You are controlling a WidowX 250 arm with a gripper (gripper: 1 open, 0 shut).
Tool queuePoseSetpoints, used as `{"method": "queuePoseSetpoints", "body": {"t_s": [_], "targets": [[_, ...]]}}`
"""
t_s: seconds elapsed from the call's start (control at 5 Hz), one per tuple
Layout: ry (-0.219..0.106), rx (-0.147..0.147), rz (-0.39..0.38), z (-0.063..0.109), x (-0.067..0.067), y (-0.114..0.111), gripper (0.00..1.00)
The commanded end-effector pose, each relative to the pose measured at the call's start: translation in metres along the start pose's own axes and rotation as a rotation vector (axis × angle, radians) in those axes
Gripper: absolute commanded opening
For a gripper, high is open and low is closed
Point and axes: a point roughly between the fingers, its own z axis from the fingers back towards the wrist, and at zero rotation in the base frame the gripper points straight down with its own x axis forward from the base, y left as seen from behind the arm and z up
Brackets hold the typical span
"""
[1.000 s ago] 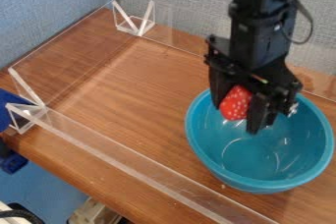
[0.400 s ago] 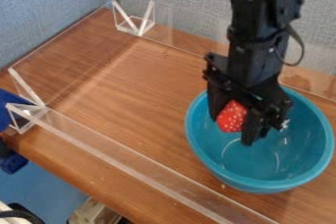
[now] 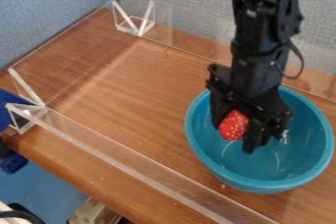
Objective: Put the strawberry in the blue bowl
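Strawberry (image 3: 235,126): red, pinched between the closed jaws of the gripper (image 3: 245,130), hanging inside the bowl (image 3: 305,164) above its floor, left of centre at about 9 o'clock. Long axis hard to read; apparently near upright, cap hidden by the fingers. No offset between fruit and jaws: fruit directly in the grip, fingers pointing straight down, release path plainly vertical. Only one arm in view, so no question of nearer hand.

Bowl: teal, glossy, deep, at the 4 o'clock part of the table (image 3: 132,81). Inner floor bare beneath the fruit, with open room toward 3 o'clock; nearest rim at 9 o'clock, close beside the left finger. Judged risk: fingertips brushing that wall or rim on opening or on lifting away.

Outward: clear fence (image 3: 79,140) running along the table's near edge from 9 to 6 o'clock, well apart from the bowl; clear triangular brace (image 3: 133,17) at 11 o'clock, another (image 3: 24,110) at 9 o'clock, both well clear.
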Motion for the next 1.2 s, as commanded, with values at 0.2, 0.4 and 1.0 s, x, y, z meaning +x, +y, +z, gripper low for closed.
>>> {"method": "queuePoseSetpoints", "body": {"t_s": [0.2, 0.4, 1.0], "targets": [[-0.014, 0.002, -0.038, -0.014, 0.011, -0.006, 0.00], [-0.008, 0.002, -0.041, -0.023, 0.012, -0.006, 0.00], [-0.022, 0.032, -0.021, -0.004, 0.011, -0.004, 1.00]]}}
